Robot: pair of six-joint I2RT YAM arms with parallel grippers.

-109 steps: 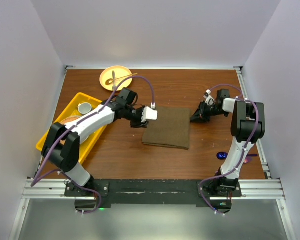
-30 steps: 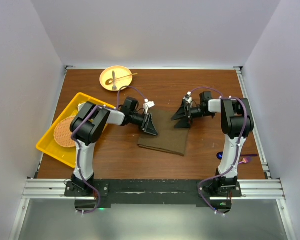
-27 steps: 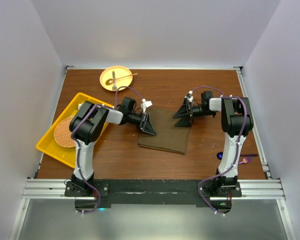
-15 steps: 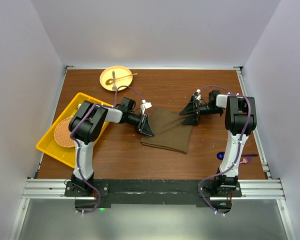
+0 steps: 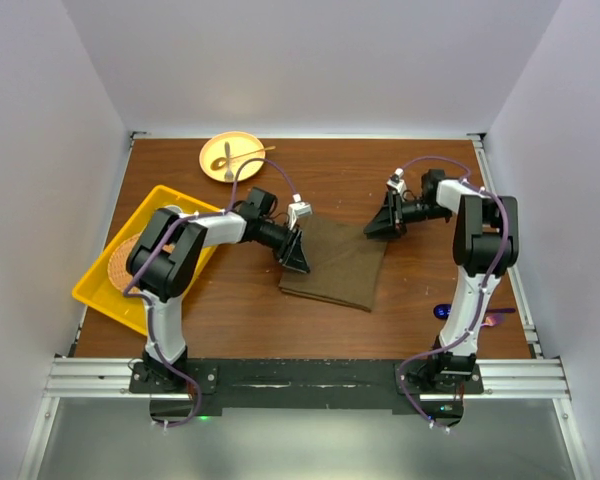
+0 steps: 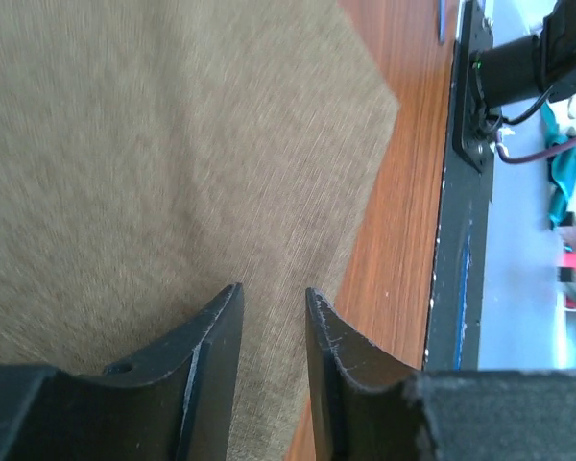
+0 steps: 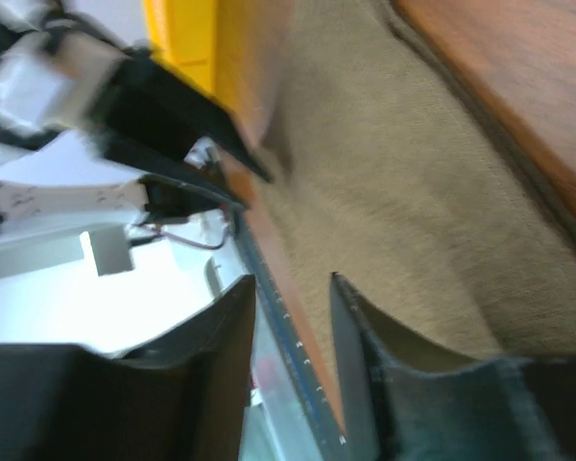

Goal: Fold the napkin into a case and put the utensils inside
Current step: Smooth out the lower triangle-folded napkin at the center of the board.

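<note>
The olive-brown napkin (image 5: 335,262) (image 6: 173,144) (image 7: 413,192) lies folded flat in the middle of the table. My left gripper (image 5: 295,252) (image 6: 274,290) hovers over the napkin's left edge, jaws a little apart, with only cloth showing below the gap. At the napkin's far right corner my right gripper (image 5: 380,222) (image 7: 293,280) stands narrowly open with nothing between its fingers. A glossy blue spoon (image 5: 445,311) rests near the right arm's base. Two more utensils (image 5: 230,157) lie on the yellow plate (image 5: 217,166) at the back left. No case shows.
A yellow tray (image 5: 98,290) (image 7: 178,38) holding a round woven mat (image 5: 130,265) sits at the left edge. A small purple item (image 5: 497,319) lies by the right rail. Bare wood surrounds the napkin.
My right gripper has drawn back to the right, from the napkin's far middle to its far right corner, and its jaws have narrowed. The napkin has turned a little. My left gripper has come down and shifted a little.
</note>
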